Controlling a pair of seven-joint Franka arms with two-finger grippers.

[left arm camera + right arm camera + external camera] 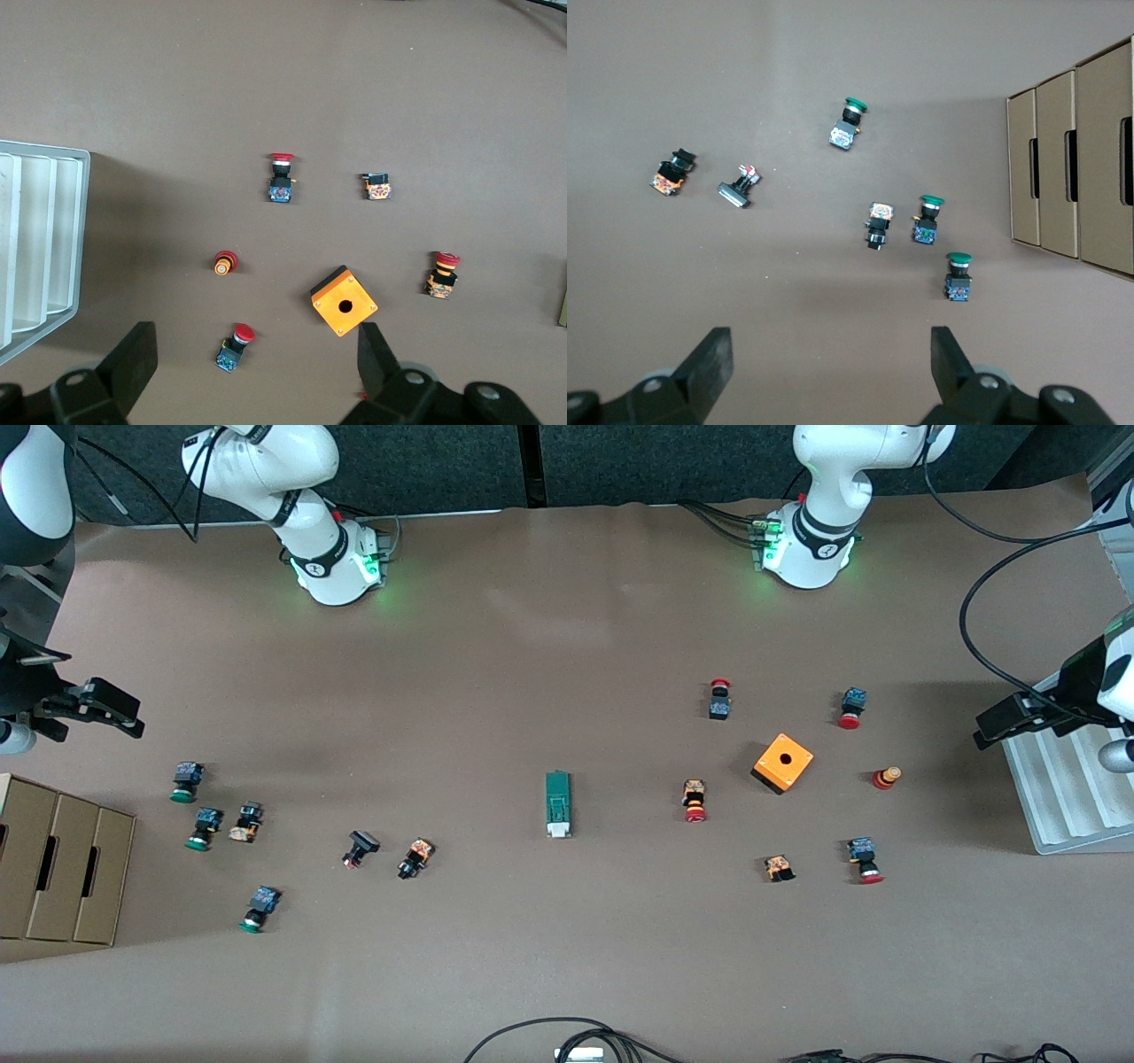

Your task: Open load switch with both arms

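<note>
The load switch (pixel 558 804), a narrow dark-green block with a white end piece, lies flat mid-table with its white end toward the front camera. Neither gripper touches it. My left gripper (pixel 997 726) hangs open and empty over the left arm's end of the table, beside the white tray. From its wrist, the left gripper (pixel 255 352) shows wide-spread fingers above a red-capped button (pixel 234 347). My right gripper (pixel 115 713) hangs open and empty over the right arm's end. In its wrist view the right gripper (pixel 828 352) has only bare table between the fingers.
An orange cube with a hole (pixel 783 763) and several red-capped buttons (pixel 695 801) lie toward the left arm's end. Green-capped buttons (pixel 204 828) and black ones lie toward the right arm's end, by a cardboard box (pixel 62 868). A white ribbed tray (pixel 1063 797) sits at the edge.
</note>
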